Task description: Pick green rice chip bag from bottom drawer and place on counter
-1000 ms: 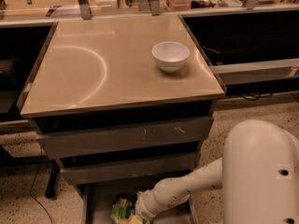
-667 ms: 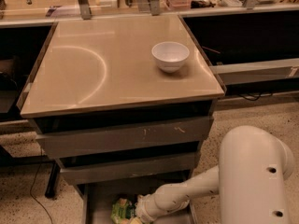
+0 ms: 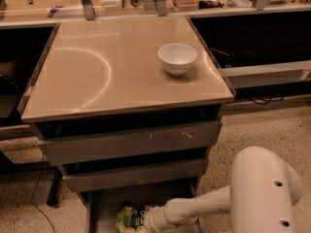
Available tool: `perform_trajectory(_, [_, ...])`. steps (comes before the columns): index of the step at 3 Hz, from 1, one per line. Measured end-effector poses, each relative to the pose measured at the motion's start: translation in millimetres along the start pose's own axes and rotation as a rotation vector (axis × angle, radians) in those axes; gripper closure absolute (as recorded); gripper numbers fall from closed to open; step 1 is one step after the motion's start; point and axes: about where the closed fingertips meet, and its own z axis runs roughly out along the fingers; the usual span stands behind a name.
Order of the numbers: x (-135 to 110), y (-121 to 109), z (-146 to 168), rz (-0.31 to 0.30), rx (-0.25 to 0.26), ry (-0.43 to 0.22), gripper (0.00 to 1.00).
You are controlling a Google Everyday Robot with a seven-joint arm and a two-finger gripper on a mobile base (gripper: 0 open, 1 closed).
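While arm extends low, gripper sits beside bag.

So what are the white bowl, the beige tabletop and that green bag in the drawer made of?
The bowl looks like glazed ceramic or hard plastic: smooth, white, shiny. The counter seems a glossy laminate, since lights reflect off it, with a metal rim. The green rice chip bag, by the robot's pincer in the bottom drawer, looks like crinkly plastic film.

The counter bears a white bowl; bottom drawer holds green rice chip bag, gripper seemingly against it.
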Motion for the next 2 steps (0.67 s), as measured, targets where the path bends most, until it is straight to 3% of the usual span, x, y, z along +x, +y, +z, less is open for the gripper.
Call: perform_trajectory(2, [-1, -25, 28, -0.027, 0.057, -0.028, 0.0])
